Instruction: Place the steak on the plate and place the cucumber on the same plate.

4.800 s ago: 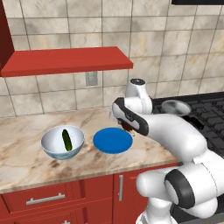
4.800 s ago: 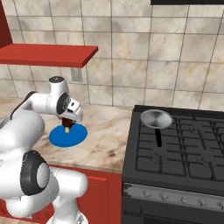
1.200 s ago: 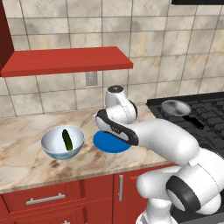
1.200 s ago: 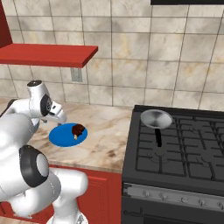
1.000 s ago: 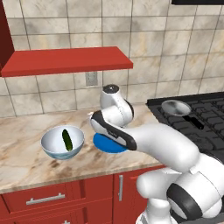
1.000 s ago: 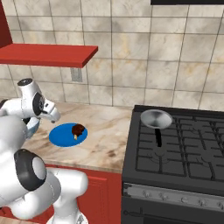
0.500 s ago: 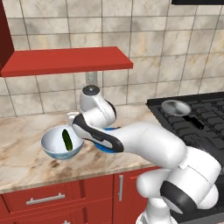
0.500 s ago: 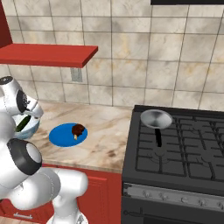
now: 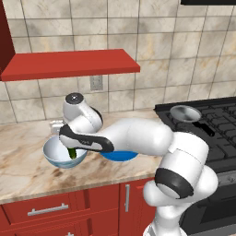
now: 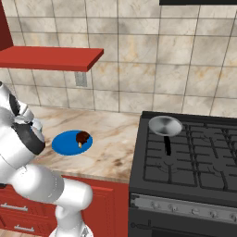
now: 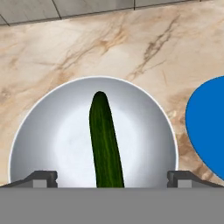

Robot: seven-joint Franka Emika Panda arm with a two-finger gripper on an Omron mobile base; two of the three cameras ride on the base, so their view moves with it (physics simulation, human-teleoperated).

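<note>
- Bowl: pale, deep, directly under the claw in the hand view; on the marble counter. We see its rim reach out past both fingertips.
- Left fingertip: well to the left of the cucumber, with bare bowl floor between the two.
- Cucumber: dark green, lying in the bowl. Its long axis runs straight away from the claw, near end centred between the tips, far end pointing toward the wall tiles. This axis lies across the line joining the fingertips, so we judge the jaws are already squared to close on its narrow width, with no wrist roll needed.
- Claw state: spread wide, nothing held. Tips stand clear of the cucumber on either side.
- Left base view: claw sits low over the bowl, with the cucumber showing as a green sliver at the wrist. Whether the tips have reached cucumber height we cannot tell.
- Right fingertip: likewise well clear of the cucumber.
- Plate: bright blue, to the right of the claw, just beside the bowl's rim.
- Steak: seen in the right base view resting on the plate, near its stove-side edge. We take that half of the task as done.
- Next move, our judgement: descend, close on the cucumber, lift, carry right to the plate's open part.
</note>
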